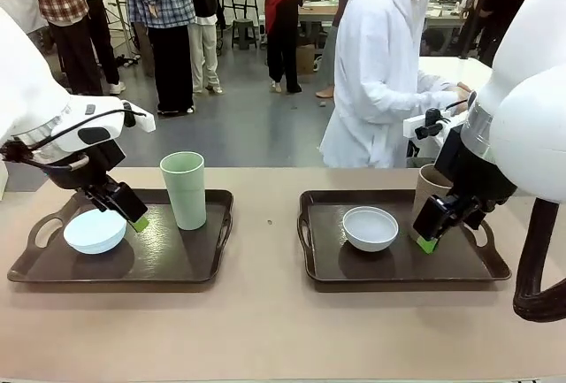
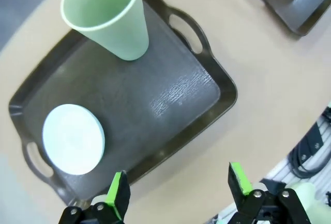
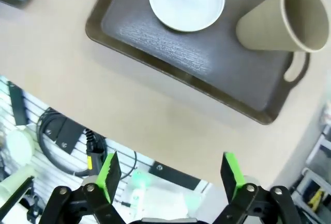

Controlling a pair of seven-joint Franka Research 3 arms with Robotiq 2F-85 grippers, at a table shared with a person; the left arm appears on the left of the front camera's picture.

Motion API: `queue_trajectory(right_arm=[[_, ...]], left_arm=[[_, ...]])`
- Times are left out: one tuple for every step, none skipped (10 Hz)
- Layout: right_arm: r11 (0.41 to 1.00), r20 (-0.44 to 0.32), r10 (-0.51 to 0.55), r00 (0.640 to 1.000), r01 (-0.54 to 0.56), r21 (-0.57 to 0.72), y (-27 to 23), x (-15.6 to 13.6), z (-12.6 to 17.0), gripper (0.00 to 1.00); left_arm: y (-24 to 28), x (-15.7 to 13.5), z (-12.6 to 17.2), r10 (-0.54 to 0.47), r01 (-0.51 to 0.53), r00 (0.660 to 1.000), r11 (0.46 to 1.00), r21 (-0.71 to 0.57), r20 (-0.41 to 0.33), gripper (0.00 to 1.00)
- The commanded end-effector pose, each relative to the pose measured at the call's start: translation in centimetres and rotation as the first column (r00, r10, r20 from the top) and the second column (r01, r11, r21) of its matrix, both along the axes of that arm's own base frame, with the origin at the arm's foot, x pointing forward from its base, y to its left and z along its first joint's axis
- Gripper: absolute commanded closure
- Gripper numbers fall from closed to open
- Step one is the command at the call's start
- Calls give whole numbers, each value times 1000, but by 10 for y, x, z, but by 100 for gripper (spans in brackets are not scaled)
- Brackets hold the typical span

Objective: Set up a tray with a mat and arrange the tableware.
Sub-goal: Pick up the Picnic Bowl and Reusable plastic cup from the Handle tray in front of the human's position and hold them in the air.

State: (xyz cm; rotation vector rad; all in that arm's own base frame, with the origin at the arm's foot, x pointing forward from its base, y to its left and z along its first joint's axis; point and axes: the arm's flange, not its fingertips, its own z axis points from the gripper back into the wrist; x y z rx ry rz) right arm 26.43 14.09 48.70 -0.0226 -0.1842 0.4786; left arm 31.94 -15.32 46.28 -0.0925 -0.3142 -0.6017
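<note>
On the left tray [image 1: 212, 264] sit a pale blue bowl [image 1: 95, 231] and a tall pale green cup [image 1: 184, 190], both upright. My left gripper [image 1: 134, 217] hovers open just right of the bowl, holding nothing. From the left wrist I see the bowl [image 2: 72, 138], the cup [image 2: 106, 17] and my open left gripper [image 2: 178, 185]. The right tray [image 1: 398, 268] carries a white-grey bowl [image 1: 370, 228] and a tan-brown cup [image 1: 431, 190]. My right gripper [image 1: 429, 240] hangs open in front of that cup. Both tray floors are dark and textured, like a mat [image 2: 170, 92].
A person in a white coat [image 1: 380, 65] stands at the far side of the table, behind the right tray. Bare tan tabletop [image 1: 265, 215] separates the trays. Cables and equipment [image 3: 62, 131] lie beyond the near table edge.
</note>
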Motion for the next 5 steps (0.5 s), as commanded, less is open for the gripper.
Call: queue_trajectory(right_arm=[[1000, 21, 18, 1000, -18, 15, 4, 11, -5, 0], [1000, 0, 0, 1000, 0, 0, 0, 0, 0, 0], [997, 7, 67, 998, -67, 30, 4, 20, -6, 0], [994, -35, 40, 999, -37, 106, -6, 34, -13, 0], [986, -70, -38, 997, 48, 158, -35, 39, -14, 0]], left_arm=[[-4, 11, -10, -29, 29, 999, 999, 16, 33, 0], [-4, 11, -10, -29, 29, 999, 999, 16, 33, 0], [-1, 2, -2, -8, 8, 1000, 1000, 3, 5, 0], [6, 7, 3, -63, 58, 995, 997, -56, -81, 0], [20, 6, 13, -83, 69, 990, 990, -123, -110, 0]])
